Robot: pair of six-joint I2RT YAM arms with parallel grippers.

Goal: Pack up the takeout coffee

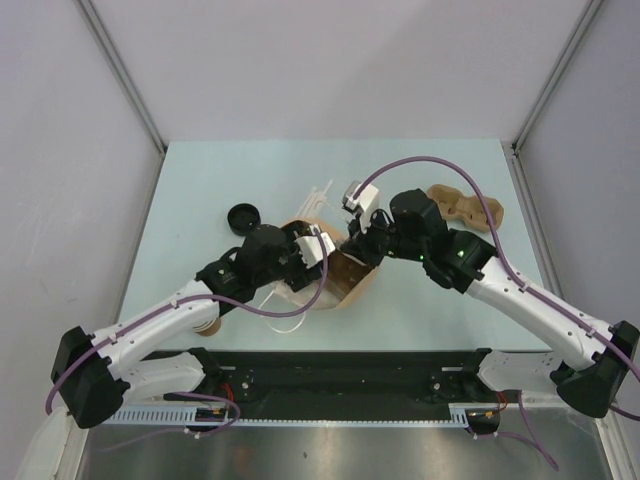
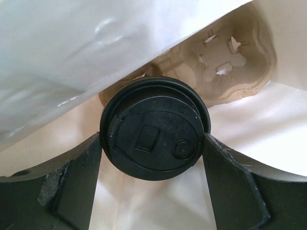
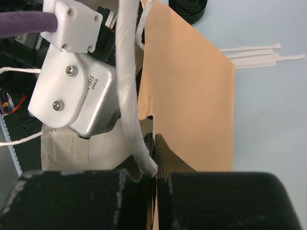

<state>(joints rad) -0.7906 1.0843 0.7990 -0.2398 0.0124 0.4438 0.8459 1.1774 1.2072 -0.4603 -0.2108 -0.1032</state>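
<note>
takeout coffee [image 2: 154, 127] inside paper bag [image 1: 352, 282], mid tabletop [image 1: 200, 170]; black lid faces left wrist camera, cup body hidden beneath. left gripper [image 2: 152, 143] clamped on lid rim, finger each side. pulp carrier [image 2: 230, 62] just beyond cup, deeper in bag; cup axis seemingly along approach line. right gripper [image 3: 154, 158] pinched tight on bag edge.
</note>
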